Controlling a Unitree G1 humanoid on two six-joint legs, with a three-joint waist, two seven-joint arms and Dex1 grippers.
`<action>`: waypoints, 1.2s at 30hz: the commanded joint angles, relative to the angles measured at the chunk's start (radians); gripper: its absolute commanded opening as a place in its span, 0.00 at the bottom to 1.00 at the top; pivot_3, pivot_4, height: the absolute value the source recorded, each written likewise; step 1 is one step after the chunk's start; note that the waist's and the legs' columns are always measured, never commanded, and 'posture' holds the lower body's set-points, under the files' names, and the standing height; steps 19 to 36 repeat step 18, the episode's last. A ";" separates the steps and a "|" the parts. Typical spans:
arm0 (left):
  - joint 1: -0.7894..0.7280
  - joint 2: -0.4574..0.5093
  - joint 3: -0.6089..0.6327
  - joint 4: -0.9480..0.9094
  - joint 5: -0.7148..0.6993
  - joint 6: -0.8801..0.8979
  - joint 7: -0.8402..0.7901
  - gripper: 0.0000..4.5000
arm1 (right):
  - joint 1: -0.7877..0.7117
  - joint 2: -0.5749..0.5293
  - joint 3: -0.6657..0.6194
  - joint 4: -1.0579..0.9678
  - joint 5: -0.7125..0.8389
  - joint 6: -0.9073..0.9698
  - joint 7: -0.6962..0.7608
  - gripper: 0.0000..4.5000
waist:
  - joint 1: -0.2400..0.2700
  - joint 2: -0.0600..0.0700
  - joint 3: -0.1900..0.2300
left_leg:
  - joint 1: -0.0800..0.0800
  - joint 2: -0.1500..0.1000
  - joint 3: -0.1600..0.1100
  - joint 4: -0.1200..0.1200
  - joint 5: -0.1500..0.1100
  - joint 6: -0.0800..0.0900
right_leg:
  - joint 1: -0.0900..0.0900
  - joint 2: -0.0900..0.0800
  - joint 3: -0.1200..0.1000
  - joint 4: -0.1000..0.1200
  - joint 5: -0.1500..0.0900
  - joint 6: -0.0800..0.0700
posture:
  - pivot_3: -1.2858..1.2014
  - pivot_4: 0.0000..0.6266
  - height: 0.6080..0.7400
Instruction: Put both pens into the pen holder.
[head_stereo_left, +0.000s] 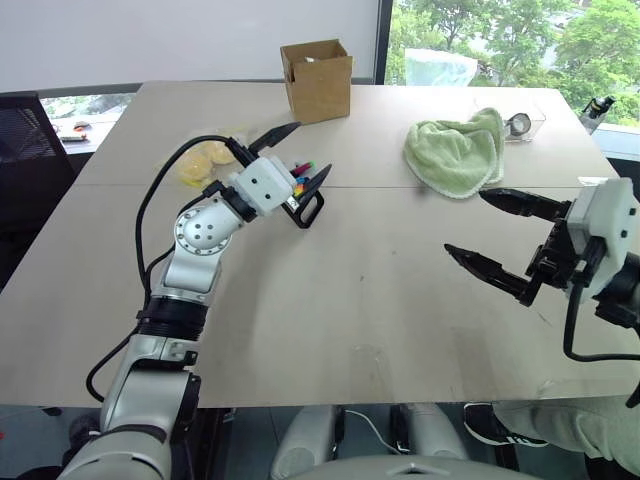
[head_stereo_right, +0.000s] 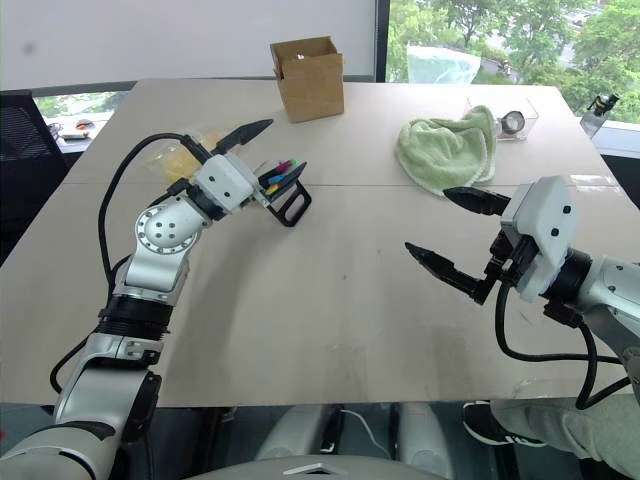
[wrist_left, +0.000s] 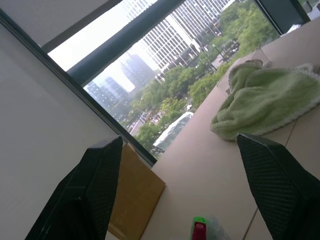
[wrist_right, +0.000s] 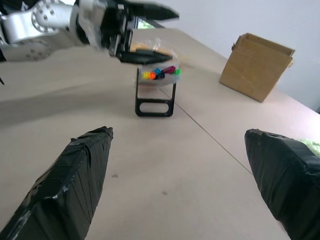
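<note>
The pen holder stands on the bench, tipped a little on its black looped frame. Inside it sit coloured ends bunched close together: magenta, light blue, green and yellow-orange. The pens are in there with the other markers, caps pointing up and out. The left hand is right at the pen holder with its two black fingers spread apart, one above the holder and one down by its side. It holds nothing, and I cannot tell if the lower finger touches the holder. From the holder, a brown cardboard box stands at about 12 o'clock, near the far edge of the bench. Its top is open, but what is in it is too hard to see. A soft green cloth lies in a heap at about 2 o'clock from the holder. Past the cloth is a small clear tray with a little round thing in it. A yellow bag lies behind the left arm. The right hand is well apart from the holder, at about 4 o'clock, with its fingers wide open and nothing between them.
</note>
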 joint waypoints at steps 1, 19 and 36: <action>0.085 -0.004 0.019 -0.282 -0.273 0.325 -0.059 0.78 | 0.014 -0.028 0.060 0.052 -0.104 0.059 -0.077 1.00 | -0.002 0.000 0.000 | 0.000 0.000 0.000 0.000 0.000 0.000 | 0.000 0.000 0.000 0.000 0.000 0.000 | 0.52 0.24 1.00; 0.600 0.262 0.308 -0.758 -0.687 1.001 -0.041 0.78 | 0.253 0.010 -0.003 0.127 -0.258 -0.031 -0.002 1.00 | 0.005 0.002 0.000 | 0.007 0.002 0.001 0.001 -0.001 0.001 | 0.006 0.002 0.002 -0.001 0.000 0.000 | 0.52 0.24 1.00; 0.600 0.262 0.308 -0.758 -0.687 1.001 -0.041 0.78 | 0.253 0.010 -0.003 0.127 -0.258 -0.031 -0.002 1.00 | 0.005 0.002 0.000 | 0.007 0.002 0.001 0.001 -0.001 0.001 | 0.006 0.002 0.002 -0.001 0.000 0.000 | 0.52 0.24 1.00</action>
